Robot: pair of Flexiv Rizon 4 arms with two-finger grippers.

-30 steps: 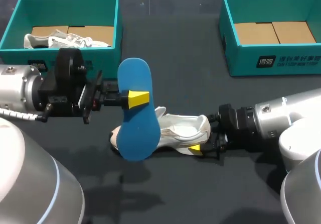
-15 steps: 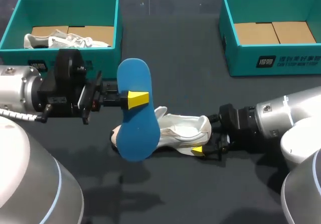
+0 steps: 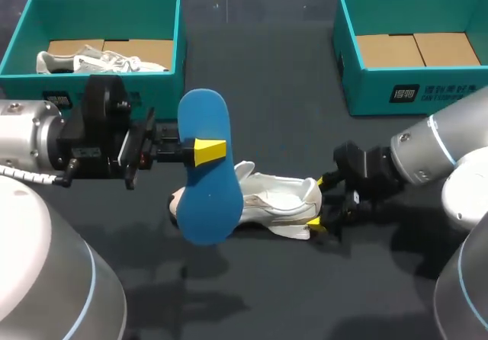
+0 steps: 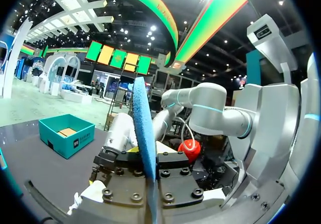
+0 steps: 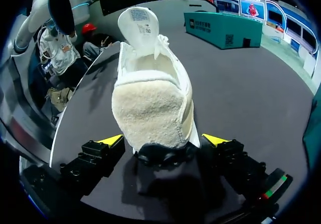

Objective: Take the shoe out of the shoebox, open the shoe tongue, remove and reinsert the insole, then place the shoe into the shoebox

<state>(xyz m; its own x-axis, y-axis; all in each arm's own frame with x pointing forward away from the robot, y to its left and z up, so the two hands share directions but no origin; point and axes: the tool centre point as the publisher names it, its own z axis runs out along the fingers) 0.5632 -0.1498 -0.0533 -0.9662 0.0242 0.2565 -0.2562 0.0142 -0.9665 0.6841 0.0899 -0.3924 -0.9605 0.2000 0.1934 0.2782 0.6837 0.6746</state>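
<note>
My left gripper (image 3: 210,151) is shut on a blue insole (image 3: 204,119), holding it on edge above the toe end of the shoe; in the left wrist view the insole (image 4: 143,133) stands edge-on between the fingers. A white shoe (image 3: 278,199) lies on the dark table at the centre, its heel toward the right. My right gripper (image 3: 319,201) stands open around that heel, one yellow tip on each side. In the right wrist view the fleecy heel of the shoe (image 5: 150,93) fills the space between my right gripper's (image 5: 162,140) spread fingers, and the tongue stands up at the far end.
A teal shoebox (image 3: 179,43) at the back left holds a second white shoe (image 3: 99,59). Another teal shoebox (image 3: 347,65) at the back right shows only its cardboard floor. The dark table lies bare between the boxes and in front of the shoe.
The right gripper has spread a little wider around the heel, and the right arm has swung, its forearm now higher in the head view. The left arm and insole have stayed put.
</note>
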